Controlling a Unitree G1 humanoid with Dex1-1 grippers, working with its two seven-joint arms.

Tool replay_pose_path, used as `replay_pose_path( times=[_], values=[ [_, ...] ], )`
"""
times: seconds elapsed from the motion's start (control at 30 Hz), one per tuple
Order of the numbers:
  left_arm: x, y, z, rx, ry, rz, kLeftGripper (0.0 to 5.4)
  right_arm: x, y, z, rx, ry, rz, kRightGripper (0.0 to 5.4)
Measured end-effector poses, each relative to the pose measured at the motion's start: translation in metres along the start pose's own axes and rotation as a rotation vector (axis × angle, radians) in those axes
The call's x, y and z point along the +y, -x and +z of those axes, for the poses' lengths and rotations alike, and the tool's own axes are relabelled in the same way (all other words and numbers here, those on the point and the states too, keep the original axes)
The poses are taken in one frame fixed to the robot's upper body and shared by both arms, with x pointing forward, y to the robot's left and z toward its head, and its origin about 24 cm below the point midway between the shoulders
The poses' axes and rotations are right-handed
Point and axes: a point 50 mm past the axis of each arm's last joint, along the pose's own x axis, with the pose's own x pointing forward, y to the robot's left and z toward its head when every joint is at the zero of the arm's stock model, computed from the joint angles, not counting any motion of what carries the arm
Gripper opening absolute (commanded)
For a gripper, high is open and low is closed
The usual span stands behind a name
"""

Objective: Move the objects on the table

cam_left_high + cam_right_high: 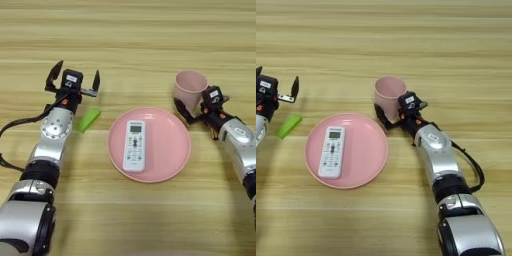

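Observation:
A pale pink cup [190, 89] stands upright on the table [140, 35], just beyond the right rim of a pink plate. My right gripper [201, 102] is at the cup's near right side, open. One black finger [181, 110] curves along the near foot of the cup, and whether it touches the cup I cannot tell. A small green block [88, 120] lies flat left of the plate. My left gripper [74, 79] hovers just beyond the block with its two fingers spread wide, holding nothing.
A round pink plate [170, 145] sits in the middle with a white remote control [134, 146] lying on it. Both forearms reach in from the near corners. Bare wood stretches across the far half of the table.

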Motion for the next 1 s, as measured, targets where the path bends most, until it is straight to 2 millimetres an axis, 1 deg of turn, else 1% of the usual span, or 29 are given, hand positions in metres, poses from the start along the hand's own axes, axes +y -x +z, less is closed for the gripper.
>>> replay_pose_path(
  times=[0.3,0.77,1.0],
  values=[
    [0.0,-0.001,0.0,0.003,0.0,0.0,5.4,-0.002,0.0,0.004,-0.04,0.01,-0.009,5.38],
    [0.0,0.0,-0.003,0.013,0.001,-0.001,5.4,0.003,-0.001,0.01,-0.098,0.015,0.016,5.38],
    [0.0,0.0,-0.002,0.008,0.001,-0.002,5.4,0.002,-0.002,0.019,-0.151,0.007,0.021,5.38]
  ],
)
